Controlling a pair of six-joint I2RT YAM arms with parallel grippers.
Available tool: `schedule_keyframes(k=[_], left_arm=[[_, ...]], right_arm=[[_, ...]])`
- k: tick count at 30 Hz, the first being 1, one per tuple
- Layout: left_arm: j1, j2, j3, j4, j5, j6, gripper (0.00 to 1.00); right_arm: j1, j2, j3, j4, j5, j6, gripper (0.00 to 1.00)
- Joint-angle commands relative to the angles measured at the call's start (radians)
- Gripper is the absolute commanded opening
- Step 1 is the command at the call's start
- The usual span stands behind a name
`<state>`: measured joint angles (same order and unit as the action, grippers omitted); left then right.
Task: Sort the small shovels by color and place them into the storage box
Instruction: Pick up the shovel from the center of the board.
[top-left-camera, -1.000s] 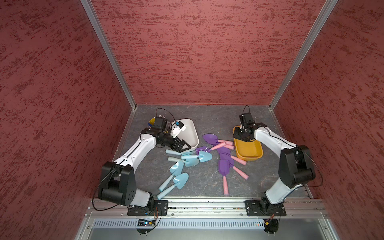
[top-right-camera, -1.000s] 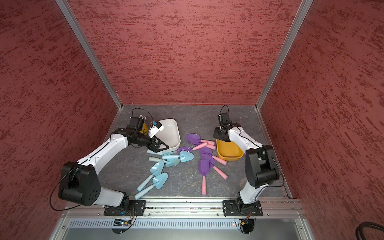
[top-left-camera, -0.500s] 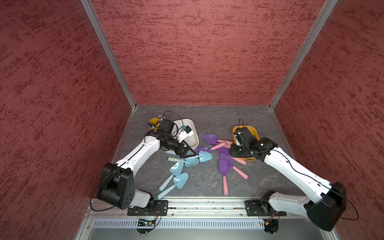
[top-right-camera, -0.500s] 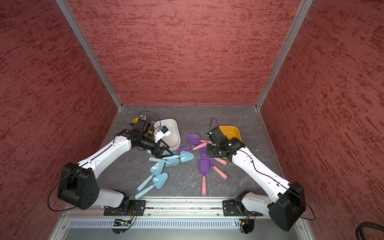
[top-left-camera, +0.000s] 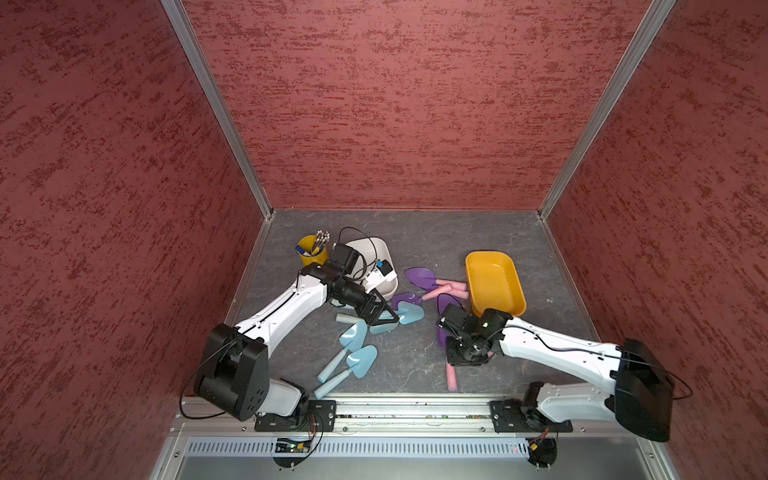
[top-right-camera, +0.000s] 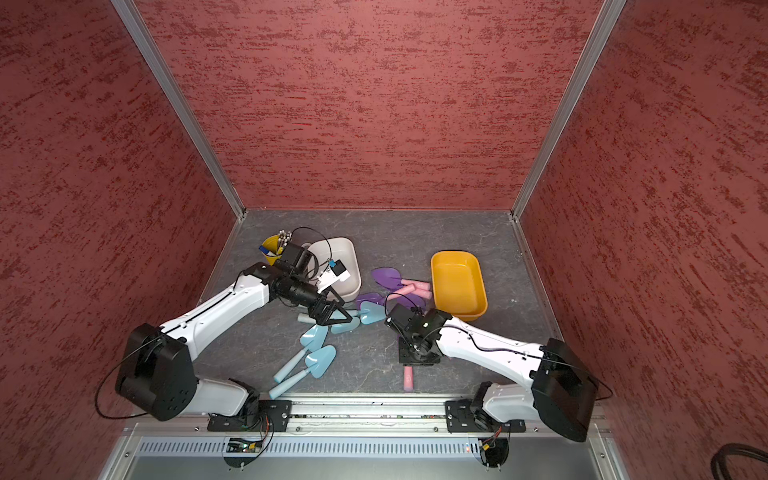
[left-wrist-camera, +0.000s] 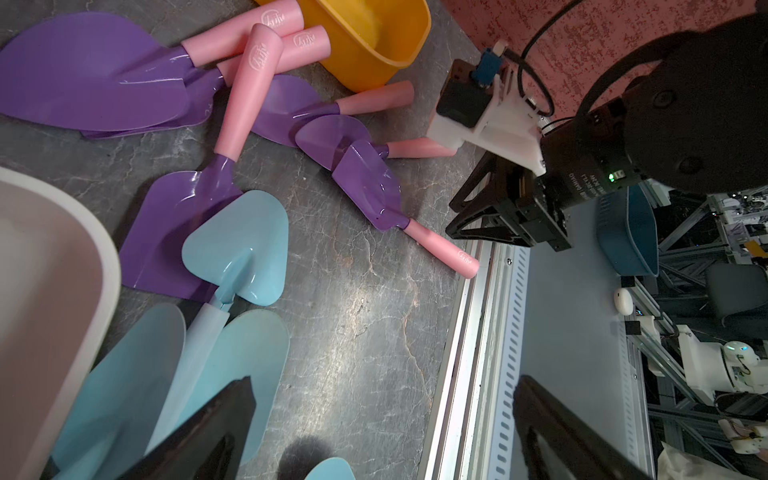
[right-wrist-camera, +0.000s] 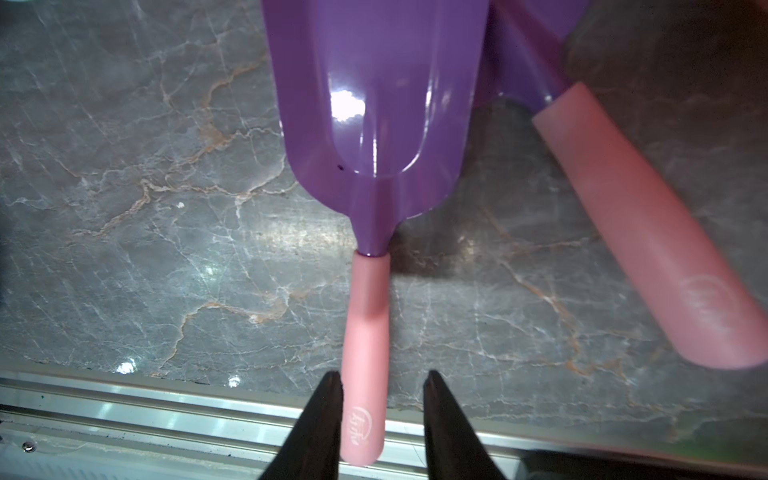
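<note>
Over blue shovels (left-wrist-camera: 249, 357), left jaws wide, right jaws astride pink handle (right-wrist-camera: 368, 316), seemingly loose.

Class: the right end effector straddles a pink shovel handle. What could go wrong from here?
1. The pink handle sits off-centre in the right end effector, against one finger; closing may shove it sideways rather than grip it.
2. The hold is on the handle, behind the blade, so the purple blade might droop or slip out when lifted.
</note>
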<state>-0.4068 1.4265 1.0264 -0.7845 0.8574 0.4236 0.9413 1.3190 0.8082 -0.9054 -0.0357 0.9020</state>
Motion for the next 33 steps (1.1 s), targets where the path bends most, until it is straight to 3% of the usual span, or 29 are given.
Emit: schedule_keyframes(k=[1, 24, 33], left_arm=[[-0.006, -0.011, -0.011, 0.021, -0.004, 0.016, 1.00], [-0.004, -0.019, -0.017, 0.016, -0.006, 0.027, 1.00], [-0.002, -0.012, -0.017, 0.014, -0.010, 0.029, 1.00]], right_arm=[[0.006, 0.032, 0.002, 0.068, -0.010, 0.028, 0.34], [0.007, 0.132, -0.050, 0.112, -0.014, 0.014, 0.31], [0.007, 0.203, -0.060, 0.165, -0.031, 0.002, 0.23]])
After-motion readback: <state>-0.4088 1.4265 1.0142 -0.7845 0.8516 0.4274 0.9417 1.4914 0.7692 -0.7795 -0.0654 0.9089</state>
